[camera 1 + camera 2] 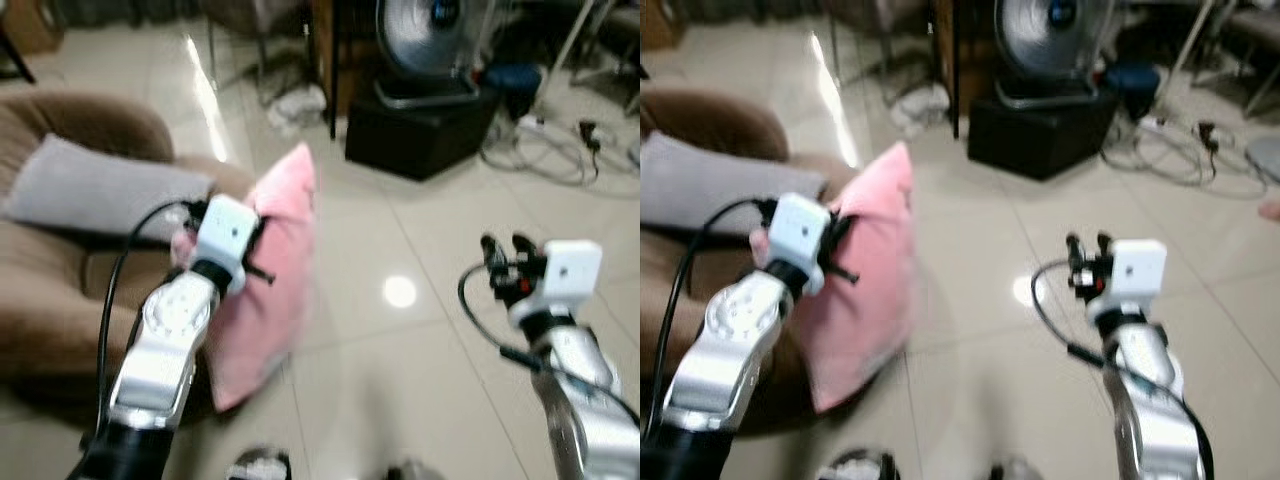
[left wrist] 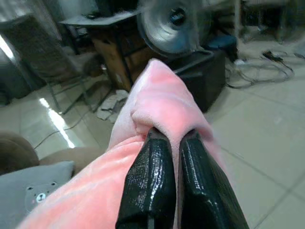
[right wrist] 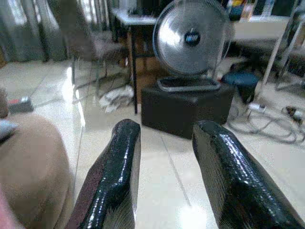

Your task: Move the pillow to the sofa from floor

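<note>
Left gripper [image 1: 262,238], head views: a pink plush pillow [image 1: 268,290] is being pinched by its fingers and held upright off the tiled floor [image 1: 400,340], just right of the brown sofa [image 1: 60,300], which is bearing a grey cushion [image 1: 95,190].

Left wrist view: soft fabric is being bunched between closed fingers [image 2: 152,176], presumably for carrying.

Right wrist view: right gripper [image 3: 164,176] is being held apart, empty, facing a fan [image 3: 190,40].

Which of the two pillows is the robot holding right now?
The pink pillow. The left gripper is shut on its upper edge, holding it beside the brown sofa. The grey pillow lies untouched on the sofa.
</note>
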`<state>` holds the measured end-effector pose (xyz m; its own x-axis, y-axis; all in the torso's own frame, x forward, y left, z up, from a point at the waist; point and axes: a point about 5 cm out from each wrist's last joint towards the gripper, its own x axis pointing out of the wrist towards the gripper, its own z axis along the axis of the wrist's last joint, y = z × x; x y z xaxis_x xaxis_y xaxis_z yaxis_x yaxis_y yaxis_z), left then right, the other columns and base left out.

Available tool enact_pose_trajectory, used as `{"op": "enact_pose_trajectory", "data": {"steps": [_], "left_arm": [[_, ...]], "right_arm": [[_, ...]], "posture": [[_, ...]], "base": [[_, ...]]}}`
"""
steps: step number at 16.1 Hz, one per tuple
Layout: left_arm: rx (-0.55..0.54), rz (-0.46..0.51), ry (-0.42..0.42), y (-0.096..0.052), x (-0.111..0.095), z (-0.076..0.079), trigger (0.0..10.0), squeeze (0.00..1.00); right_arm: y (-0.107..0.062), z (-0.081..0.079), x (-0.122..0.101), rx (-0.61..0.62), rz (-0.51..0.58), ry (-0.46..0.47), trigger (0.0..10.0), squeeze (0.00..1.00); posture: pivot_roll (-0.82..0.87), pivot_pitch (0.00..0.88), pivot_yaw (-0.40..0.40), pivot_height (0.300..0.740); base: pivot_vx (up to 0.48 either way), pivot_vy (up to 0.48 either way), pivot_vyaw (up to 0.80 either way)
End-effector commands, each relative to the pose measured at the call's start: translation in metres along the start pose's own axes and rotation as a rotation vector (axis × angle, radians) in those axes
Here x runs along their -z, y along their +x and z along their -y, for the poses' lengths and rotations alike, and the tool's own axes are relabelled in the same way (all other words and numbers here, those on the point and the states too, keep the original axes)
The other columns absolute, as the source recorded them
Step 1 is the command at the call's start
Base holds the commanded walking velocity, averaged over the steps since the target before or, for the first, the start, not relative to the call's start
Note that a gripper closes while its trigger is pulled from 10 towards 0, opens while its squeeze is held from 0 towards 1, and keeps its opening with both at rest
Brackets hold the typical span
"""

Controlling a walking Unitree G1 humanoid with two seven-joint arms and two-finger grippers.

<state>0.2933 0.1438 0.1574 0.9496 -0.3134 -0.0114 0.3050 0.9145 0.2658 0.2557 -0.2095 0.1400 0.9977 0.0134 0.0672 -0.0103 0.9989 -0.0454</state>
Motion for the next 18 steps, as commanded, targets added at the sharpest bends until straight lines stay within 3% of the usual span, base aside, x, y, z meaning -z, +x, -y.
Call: {"op": "enact_pose_trajectory", "data": {"steps": [1, 3, 4, 8, 15, 18], "left_arm": [[-0.017, 0.037, 0.002, 0.008, -0.005, 0.001, 10.0, 0.00], [-0.014, 0.036, 0.029, 0.018, -0.002, 0.005, 10.0, 0.00], [-0.024, 0.027, 0.025, 0.023, -0.003, 0.005, 10.0, 0.00], [-0.064, 0.020, 0.027, 0.038, -0.005, 0.002, 10.0, 0.00], [-0.014, 0.035, 0.006, 0.055, -0.007, 0.011, 10.0, 0.00], [0.007, 0.048, 0.006, 0.065, -0.010, 0.016, 10.0, 0.00]], "right_arm": [[0.002, 0.002, -0.004, 0.007, 0.017, -0.010, 10.0, 0.00], [0.005, -0.013, -0.006, -0.061, 0.023, 0.000, 10.0, 0.00], [0.004, -0.024, -0.007, -0.122, 0.027, -0.059, 10.0, 0.00], [0.004, -0.037, -0.006, -0.164, 0.032, -0.041, 10.0, 0.00], [-0.004, -0.029, -0.003, -0.135, 0.025, -0.053, 10.0, 0.00], [-0.008, -0.028, -0.001, -0.121, 0.021, -0.032, 10.0, 0.00]], "posture": [[0.00, 0.023, -0.002, 0.740], [-0.02, 0.021, -0.007, 0.740], [-0.02, 0.021, -0.010, 0.740], [-0.01, 0.028, -0.026, 0.740], [-0.01, 0.026, -0.007, 0.740], [-0.02, 0.020, 0.007, 0.740]], "base": [[0.000, 0.000, 0.00], [0.000, 0.000, 0.00], [0.000, 0.000, 0.00], [0.226, 0.000, 0.80], [0.347, 0.000, 0.80], [0.345, 0.000, 0.00]]}}
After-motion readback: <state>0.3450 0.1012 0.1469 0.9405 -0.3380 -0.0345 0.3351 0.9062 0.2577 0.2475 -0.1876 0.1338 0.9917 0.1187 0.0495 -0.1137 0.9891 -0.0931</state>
